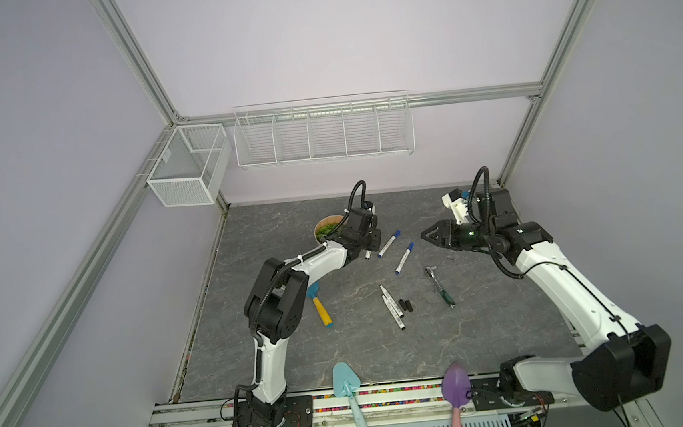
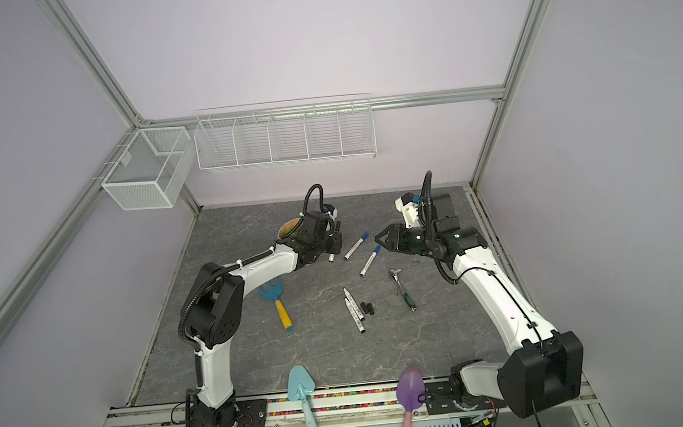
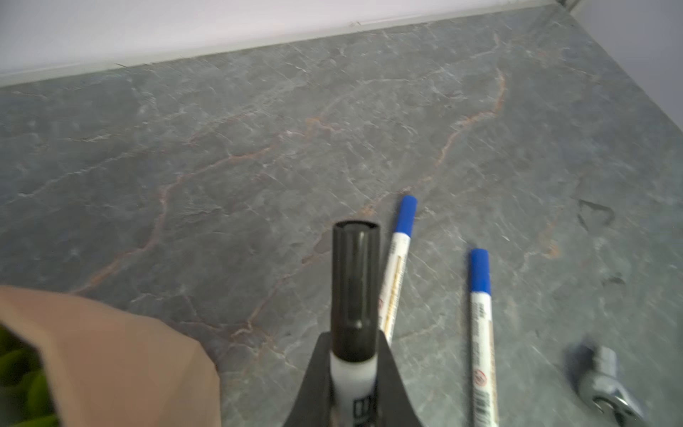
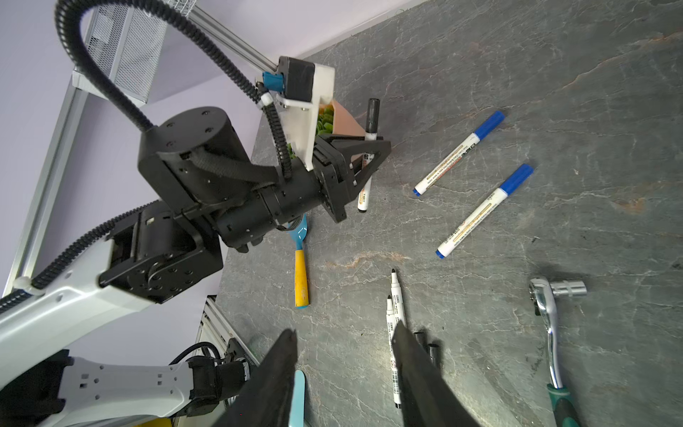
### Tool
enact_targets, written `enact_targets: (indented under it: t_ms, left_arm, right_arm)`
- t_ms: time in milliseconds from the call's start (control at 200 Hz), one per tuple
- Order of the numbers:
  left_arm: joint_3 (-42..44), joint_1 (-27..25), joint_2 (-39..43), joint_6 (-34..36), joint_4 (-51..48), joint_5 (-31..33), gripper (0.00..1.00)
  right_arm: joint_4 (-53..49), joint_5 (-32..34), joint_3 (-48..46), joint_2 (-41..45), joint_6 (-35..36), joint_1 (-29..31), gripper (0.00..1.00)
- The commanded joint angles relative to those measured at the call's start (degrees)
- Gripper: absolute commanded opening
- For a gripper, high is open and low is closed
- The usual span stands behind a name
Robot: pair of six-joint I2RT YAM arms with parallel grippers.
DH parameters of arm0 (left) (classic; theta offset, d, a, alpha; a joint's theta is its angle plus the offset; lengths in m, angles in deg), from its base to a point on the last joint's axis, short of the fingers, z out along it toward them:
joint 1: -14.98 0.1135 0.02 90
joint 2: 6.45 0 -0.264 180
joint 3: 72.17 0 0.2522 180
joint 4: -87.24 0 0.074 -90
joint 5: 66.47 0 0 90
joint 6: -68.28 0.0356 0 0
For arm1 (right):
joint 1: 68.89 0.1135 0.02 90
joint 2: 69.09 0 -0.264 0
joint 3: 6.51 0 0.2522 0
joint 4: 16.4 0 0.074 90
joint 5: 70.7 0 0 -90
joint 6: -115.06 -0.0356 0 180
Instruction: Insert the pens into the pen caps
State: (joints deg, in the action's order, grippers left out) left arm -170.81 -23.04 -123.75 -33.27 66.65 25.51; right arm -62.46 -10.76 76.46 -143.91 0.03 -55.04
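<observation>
Top views: left tool (image 1: 370, 245) clamped on black-capped pen (image 1: 368, 255), behind-left of ratchet (image 1: 439, 286); right tool (image 1: 425, 235) raised behind ratchet head
Left wrist: black-capped pen between fingers (image 3: 393, 388); two blue-capped pens (image 3: 397, 266) (image 3: 480, 332) lie between it and ratchet
Right wrist: right tool jaws apart, empty; two uncapped pens (image 4: 398, 295) (image 4: 391, 332) near ratchet handle, two black caps (image 4: 421, 338) (image 4: 433, 351) between

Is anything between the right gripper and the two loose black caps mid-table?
Nothing visible. The right gripper hangs open above the table; the ratchet lies to one side of the path to the black caps, a blue-capped pen to the other. The uncapped pens lie beside the caps, on their left-arm side.
</observation>
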Motion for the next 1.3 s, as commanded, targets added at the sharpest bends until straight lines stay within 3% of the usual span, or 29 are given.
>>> enact_targets:
  t_ms: [0,120,275,650,885,1160,1294]
  left_arm:
    - [-3.74,0.23,-3.07,-0.66,-7.53,2.06,0.00]
    - [-7.37,0.40,-6.09,-2.47,-10.83,2.13,0.06]
    - [-11.93,0.58,-9.62,-1.81,-15.92,-0.30,0.05]
    - [-3.57,0.49,-2.85,4.78,-5.50,-0.29,0.00]
    - [1.61,-0.86,2.71,11.44,0.92,-6.90,0.00]
    - [5.49,-3.98,5.13,13.77,10.05,-8.36,0.00]
    - [0.59,-3.54,0.84,9.62,10.88,-8.29,0.00]
  right_arm:
    - [-1.09,-0.05,-0.17,-0.84,1.04,-0.14,0.46]
    - [-1.74,0.38,0.20,-1.23,1.35,-0.14,0.46]
    - [-2.06,0.09,0.00,-1.46,1.73,-0.19,0.46]
    - [-1.83,-0.88,-0.30,-1.43,2.45,-0.14,0.44]
    - [-1.87,-1.19,-0.56,-1.67,2.63,-0.14,0.43]
    - [-2.11,-1.40,-0.74,-2.33,3.06,-0.16,0.43]
    - [-2.17,-1.86,-0.41,-3.16,3.15,-0.19,0.42]
